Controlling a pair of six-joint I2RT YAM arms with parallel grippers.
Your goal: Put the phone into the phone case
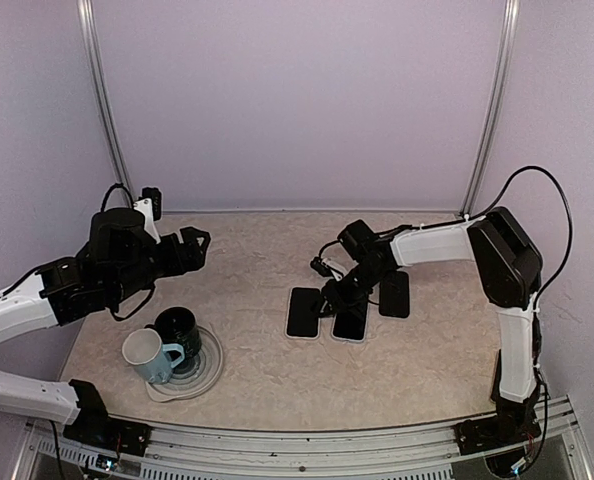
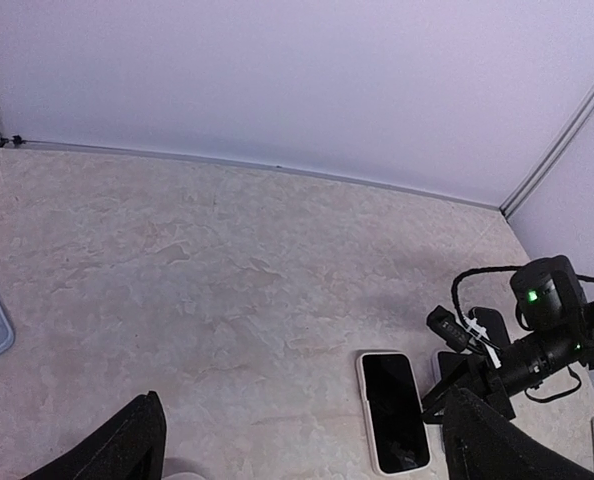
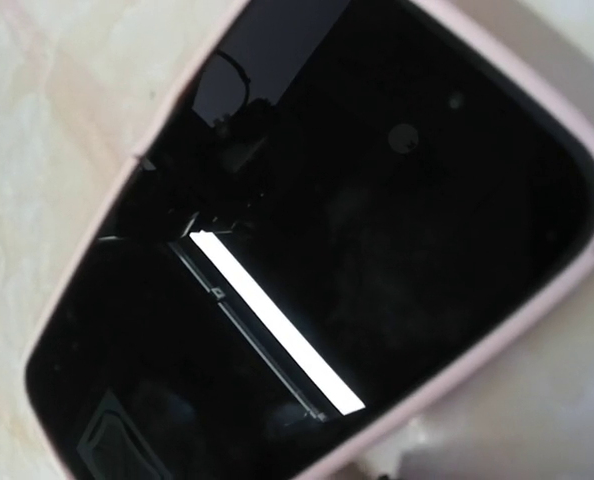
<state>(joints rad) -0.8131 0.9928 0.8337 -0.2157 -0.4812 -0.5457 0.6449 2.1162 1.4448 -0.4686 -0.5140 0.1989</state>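
Observation:
Three dark flat slabs lie side by side at the table's middle right. The left one [image 1: 304,312] is a black-screened phone in a pale case, which also shows in the left wrist view [image 2: 392,410]. The middle one [image 1: 351,322] lies under my right gripper [image 1: 339,296]. The right one [image 1: 394,294] is plain black. The right wrist view is filled by a glossy black phone screen [image 3: 357,200] sitting inside a pale pink case rim [image 3: 495,343]; its own fingers do not show. My left gripper [image 1: 192,243] is open, empty and raised at the far left, fingers [image 2: 137,445] wide apart.
A dark mug [image 1: 180,328] and a pale blue mug [image 1: 149,355] stand on a grey plate [image 1: 209,372] at the front left. Grey walls and metal posts close the back and sides. The right arm's cable [image 2: 467,275] loops above its wrist.

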